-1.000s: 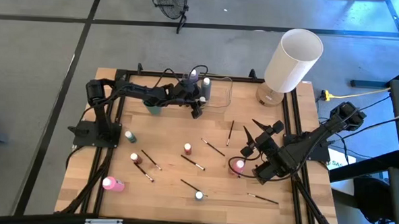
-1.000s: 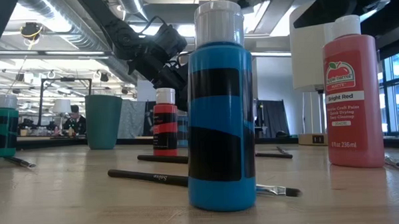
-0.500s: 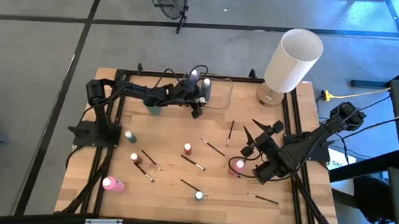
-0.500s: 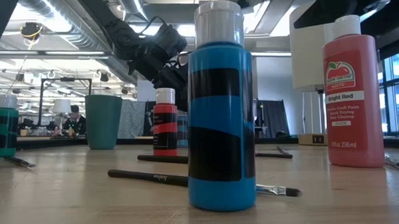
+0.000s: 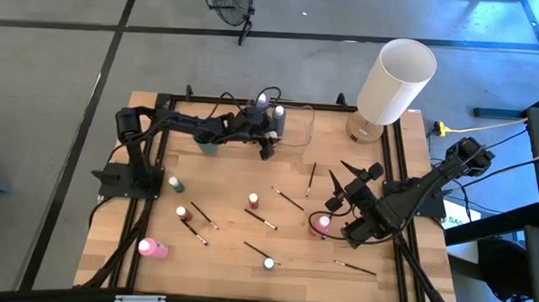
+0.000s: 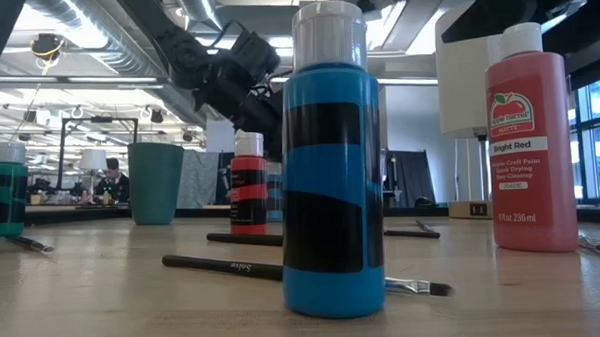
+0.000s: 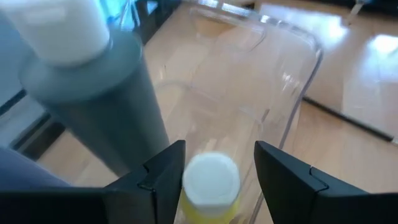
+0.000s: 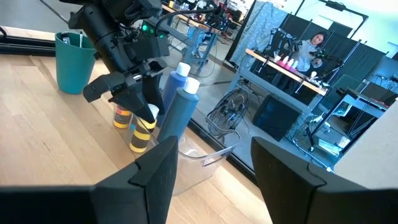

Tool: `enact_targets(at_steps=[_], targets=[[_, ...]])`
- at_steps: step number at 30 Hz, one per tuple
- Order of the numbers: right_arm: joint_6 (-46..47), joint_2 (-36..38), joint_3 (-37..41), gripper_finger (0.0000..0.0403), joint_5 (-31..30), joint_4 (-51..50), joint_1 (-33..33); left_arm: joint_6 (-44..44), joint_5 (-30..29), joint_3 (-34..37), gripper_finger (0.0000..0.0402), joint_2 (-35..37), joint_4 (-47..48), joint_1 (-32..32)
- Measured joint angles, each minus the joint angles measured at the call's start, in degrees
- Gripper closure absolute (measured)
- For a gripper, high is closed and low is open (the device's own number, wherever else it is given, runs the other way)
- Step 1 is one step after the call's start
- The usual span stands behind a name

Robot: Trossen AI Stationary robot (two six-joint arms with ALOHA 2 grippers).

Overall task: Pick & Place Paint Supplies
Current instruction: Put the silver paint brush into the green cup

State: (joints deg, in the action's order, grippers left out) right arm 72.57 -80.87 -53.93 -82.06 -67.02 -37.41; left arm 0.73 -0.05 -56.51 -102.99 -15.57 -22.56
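Left gripper (image 7: 211, 171) hangs over the clear plastic container (image 7: 273, 81) at the table's far edge, its fingers apart either side of a yellow paint bottle (image 7: 210, 186) with a white cap, apparently not pinching it. A grey bottle (image 7: 93, 93) stands just beside. Judged from here, a clean release means lifting straight up so neither finger tips the bottles. Right gripper (image 5: 343, 177) waits open near the table's right side, a white-capped bottle (image 5: 320, 223) nearby; brushes (image 5: 290, 200) lie scattered mid-table.
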Motion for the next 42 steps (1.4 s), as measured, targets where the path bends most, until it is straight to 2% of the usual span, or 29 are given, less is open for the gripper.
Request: enact_targets(at_steps=[8,15,24,31,38,42], targets=[[0.01,-0.02,0.00,0.0197,0.01,-0.02,-0.01,-2.06,-0.20,0.02,0.0214,3.36,0.78,0.01],[-0.02,-0.01,0.00,0.0197,0.26,-0.26,-0.01,-2.69,-0.28,0.00,0.0213,11.53,4.91,1.23],[-0.02,0.00,0.00,0.0197,0.43,-0.46,-0.02,-14.30,3.43,0.00,0.0214,21.53,15.05,8.45],[0.01,-0.02,0.00,0.0197,0.42,-0.42,0.01,-15.61,1.75,0.00,0.0214,22.40,18.62,13.40],[0.01,0.01,0.00,0.0197,0.42,-0.04,0.00,-20.32,8.81,0.00,0.0217,21.73,24.87,16.39],[0.01,0.00,0.00,0.0197,0.39,0.00,-0.01,-22.00,8.57,-0.02,0.0217,21.38,24.16,17.50]])
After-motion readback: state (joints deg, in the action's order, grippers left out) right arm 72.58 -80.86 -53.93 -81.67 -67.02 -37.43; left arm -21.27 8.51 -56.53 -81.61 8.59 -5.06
